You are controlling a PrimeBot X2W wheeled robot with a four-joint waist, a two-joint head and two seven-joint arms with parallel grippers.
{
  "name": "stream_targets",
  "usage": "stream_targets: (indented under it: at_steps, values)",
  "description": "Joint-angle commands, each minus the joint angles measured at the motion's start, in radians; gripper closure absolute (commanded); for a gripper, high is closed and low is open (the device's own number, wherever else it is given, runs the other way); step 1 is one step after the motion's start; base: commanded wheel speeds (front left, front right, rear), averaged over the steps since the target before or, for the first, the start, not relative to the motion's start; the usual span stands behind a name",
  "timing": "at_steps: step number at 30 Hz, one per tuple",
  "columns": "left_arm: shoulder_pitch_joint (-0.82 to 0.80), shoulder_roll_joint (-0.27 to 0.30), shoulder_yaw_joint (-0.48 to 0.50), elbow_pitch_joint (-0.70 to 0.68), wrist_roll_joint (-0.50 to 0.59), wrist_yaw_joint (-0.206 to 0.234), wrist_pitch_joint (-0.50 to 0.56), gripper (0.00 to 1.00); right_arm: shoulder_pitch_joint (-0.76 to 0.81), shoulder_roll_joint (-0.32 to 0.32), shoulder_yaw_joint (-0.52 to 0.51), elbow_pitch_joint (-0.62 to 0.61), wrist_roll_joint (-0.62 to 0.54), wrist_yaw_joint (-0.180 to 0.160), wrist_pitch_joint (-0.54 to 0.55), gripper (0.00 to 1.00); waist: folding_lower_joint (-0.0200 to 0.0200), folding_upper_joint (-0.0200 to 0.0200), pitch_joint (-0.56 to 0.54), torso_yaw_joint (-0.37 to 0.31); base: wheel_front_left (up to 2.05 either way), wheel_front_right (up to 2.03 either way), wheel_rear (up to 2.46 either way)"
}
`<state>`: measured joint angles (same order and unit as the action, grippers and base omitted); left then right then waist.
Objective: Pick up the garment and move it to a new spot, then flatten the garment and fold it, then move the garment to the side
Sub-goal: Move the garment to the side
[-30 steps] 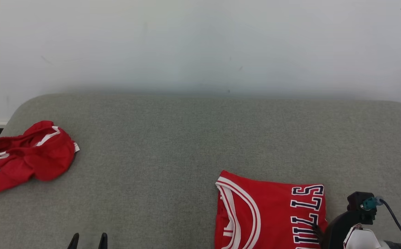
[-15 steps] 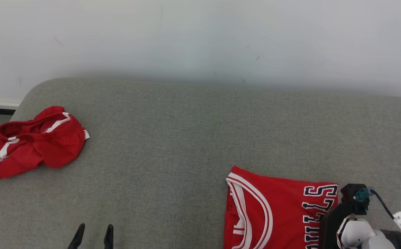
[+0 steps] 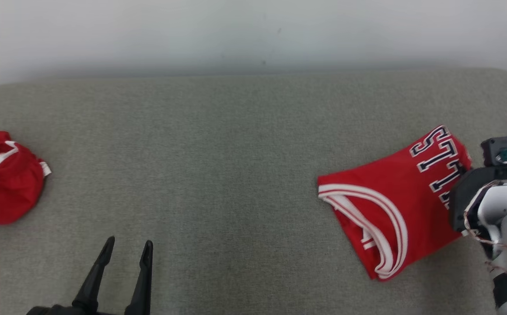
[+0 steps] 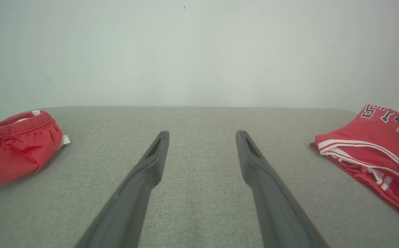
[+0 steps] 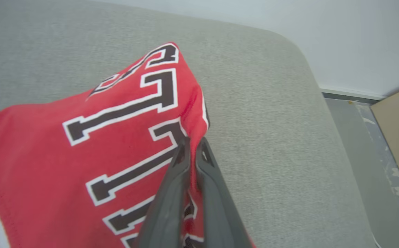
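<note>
Final step, I judge: shifting folded jersey (image 3: 384, 205) aside. My right claw (image 5: 192, 146) pinched tight on its lettered edge; jersey lies at cushion's (image 3: 218, 144) right end. My left claw (image 3: 129, 241) wide, empty, over bare cushion. Next: drag toward right rim, stop short of drop, release.

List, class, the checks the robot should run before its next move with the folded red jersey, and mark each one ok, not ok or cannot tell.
1. Right gripper shut on the jersey edge: ok.
2. Jersey folded, layers lying together: ok.
3. Left gripper open and apart from the jersey: ok.
4. Bare cushion beside the jersey for setting it down: ok.
5. Red shorts far from the jersey: ok.
6. Grip catches every layer: cannot tell.
</note>
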<state>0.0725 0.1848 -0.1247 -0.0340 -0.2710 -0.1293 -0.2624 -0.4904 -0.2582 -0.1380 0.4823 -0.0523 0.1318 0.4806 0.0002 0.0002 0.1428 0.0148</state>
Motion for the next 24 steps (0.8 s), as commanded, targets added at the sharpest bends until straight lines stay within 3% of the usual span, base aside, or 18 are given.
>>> stream_targets:
  at_steps: [1,9,18,24]
  values:
    - [-0.032,0.011,-0.003,-0.016,0.014,-0.001,-0.003,0.00,-0.037,-0.029,-0.011,0.008,-0.013,-0.002,-0.025,1.00,-0.0002,-0.0002,0.127,-0.122,0.00,0.00,0.00]
    - [-0.100,0.051,-0.017,-0.077,-0.003,-0.001,-0.003,0.00,-0.143,-0.116,-0.129,0.059,-0.062,-0.002,-0.154,1.00,-0.0002,-0.0002,0.252,-0.199,0.00,0.00,0.00]
    - [-0.114,0.090,-0.029,-0.087,-0.009,-0.001,-0.003,0.00,-0.188,-0.157,-0.251,0.110,-0.129,-0.002,-0.345,1.00,-0.0002,-0.0002,0.305,-0.198,0.00,0.00,0.00]
    - [-0.117,0.094,-0.038,-0.082,-0.009,-0.001,-0.003,0.00,-0.202,-0.161,-0.286,0.139,-0.167,-0.002,-0.398,1.00,-0.0002,-0.0002,0.309,-0.186,0.00,0.00,0.00]
